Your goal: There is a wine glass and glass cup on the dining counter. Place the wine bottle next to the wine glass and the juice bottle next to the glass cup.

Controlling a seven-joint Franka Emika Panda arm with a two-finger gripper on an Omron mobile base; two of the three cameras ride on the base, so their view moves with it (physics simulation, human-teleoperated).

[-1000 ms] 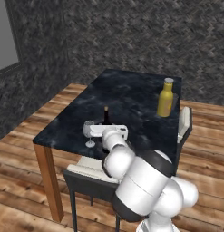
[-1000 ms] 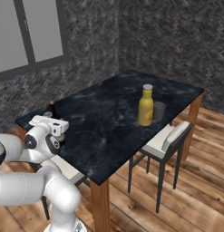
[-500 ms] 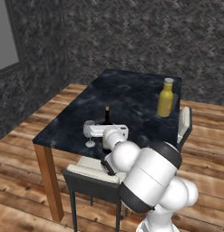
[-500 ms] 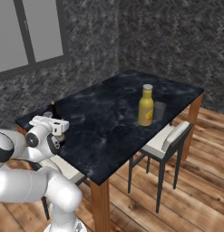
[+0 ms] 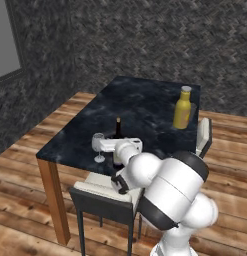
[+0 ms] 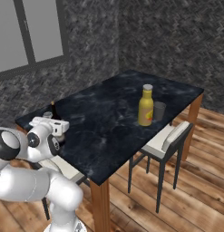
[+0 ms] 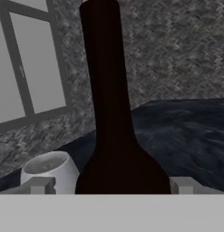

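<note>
The dark wine bottle [image 5: 117,133] stands upright on the black marbled dining counter [image 5: 140,107], close beside the small stemmed wine glass [image 5: 98,145] near the front edge. My gripper [image 5: 118,150] is open, level with the bottle's body. In the hand view the wine bottle [image 7: 113,113] rises between the two spread fingertips, with the wine glass [image 7: 47,170] to its left. At the counter's far end the yellow juice bottle [image 6: 146,106] stands right beside the greyish glass cup [image 6: 159,110].
A dark chair with a pale seat [image 5: 105,197] is tucked under the counter's near edge, just below my arm. Another chair [image 6: 170,140] stands at the side near the juice bottle. Wooden floor surrounds the counter, and a window [image 6: 31,31] is set in the wall behind it.
The jaws have spread apart off the wine bottle, which stays standing next to the wine glass. My gripper has barely shifted.
</note>
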